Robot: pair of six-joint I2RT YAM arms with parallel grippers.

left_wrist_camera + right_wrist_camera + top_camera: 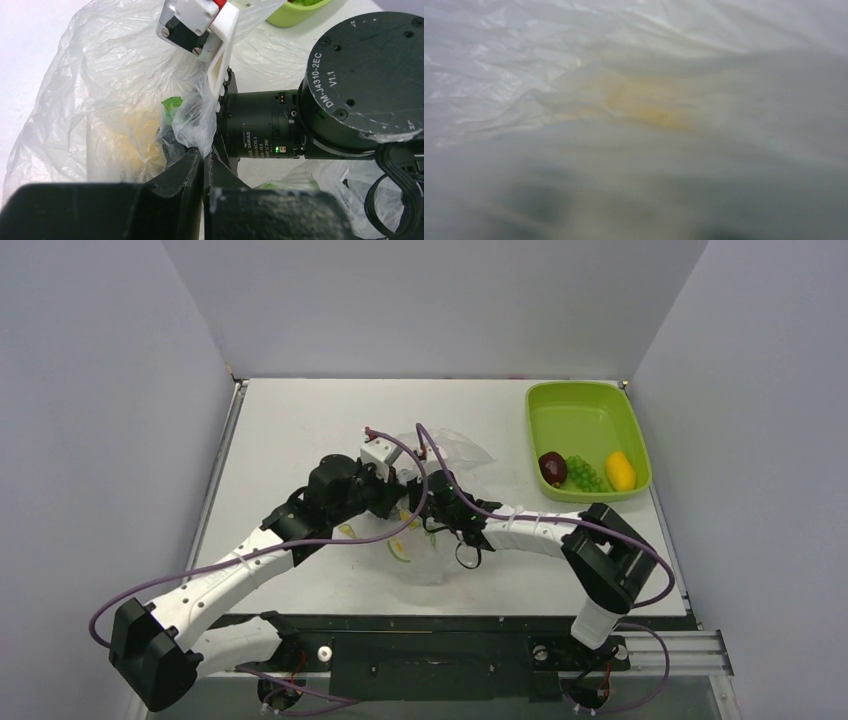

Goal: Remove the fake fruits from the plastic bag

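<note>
The plastic bag [432, 540] lies crumpled at the table's middle, with both arms meeting over it. My left gripper [396, 496] is shut on a fold of the bag's film [197, 125], its jaws pressed together [205, 155]. A yellow fake fruit [131, 142] shows dimly through the film to the left of the jaws. My right gripper [420, 502] reaches into the bag. In the right wrist view, film covers the lens and hides the fingers. Only a yellow blur [644, 105] shows through. A dark reddish fruit [552, 466], green grapes [584, 474] and a yellow-orange fruit [621, 471] lie in the tray.
The lime-green tray [580, 410] stands at the back right of the table. The right arm's black wrist motor [360, 75] and its white camera mount [200, 30] sit close in front of my left gripper. Grey walls enclose the table on three sides.
</note>
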